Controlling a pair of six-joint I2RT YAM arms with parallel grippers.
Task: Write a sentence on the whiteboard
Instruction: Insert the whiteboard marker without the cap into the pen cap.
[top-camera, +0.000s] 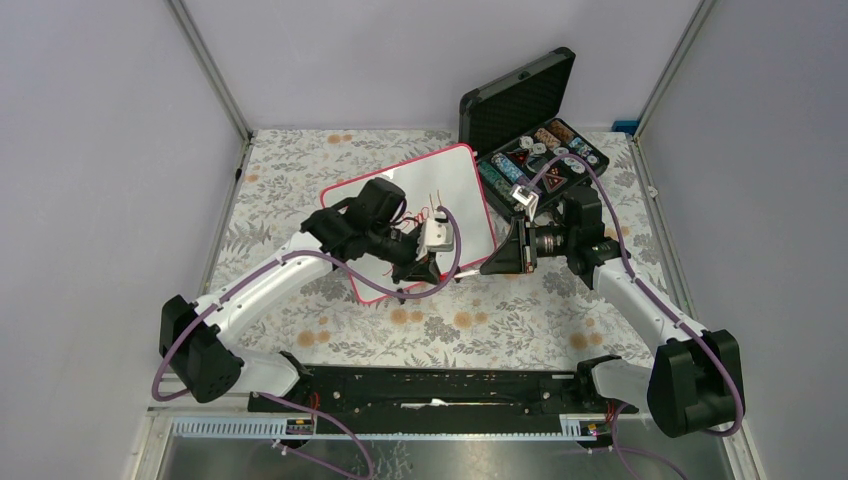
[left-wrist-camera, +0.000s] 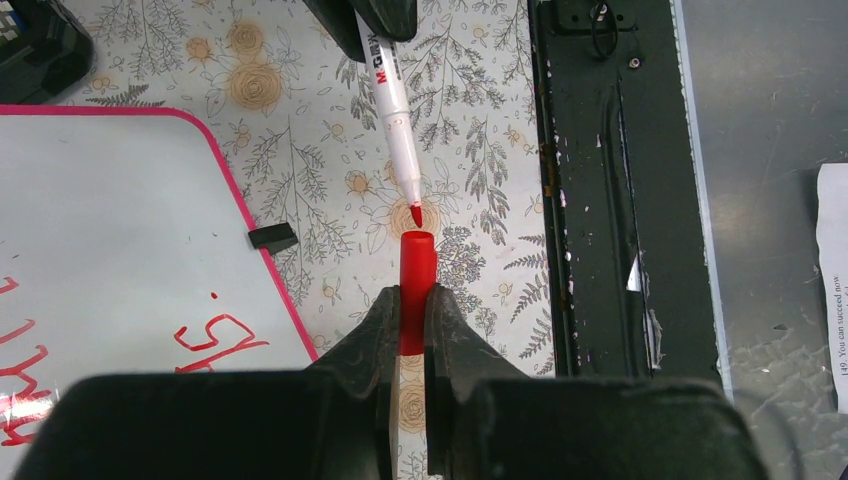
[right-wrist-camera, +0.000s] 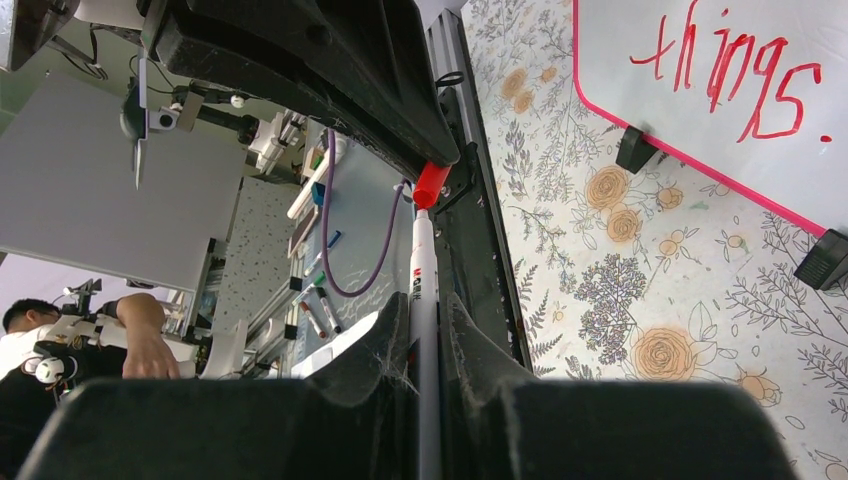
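Left wrist view has the left gripper (left-wrist-camera: 417, 305) pinched tight on a red cap (left-wrist-camera: 417, 262), whose open mouth points away from the camera over the floral worktop (left-wrist-camera: 480, 150). The right gripper (right-wrist-camera: 424, 315) is clamped on the white barrel of the marker (right-wrist-camera: 424, 250). The marker's red tip sits right at the cap's mouth and in line with it; from the left wrist a sliver of gap shows between tip and cap. The whiteboard (top-camera: 455, 185) lies flat and askew on the worktop, partly under the left arm, with its far right corner near the open black case (top-camera: 520, 100). The sentence (right-wrist-camera: 735, 75) is written on it in red; the right wrist view reads "things." with a full stop, the rest cut off by the frame. Two black clip feet (right-wrist-camera: 635, 148) stick out from the board's pink rim.
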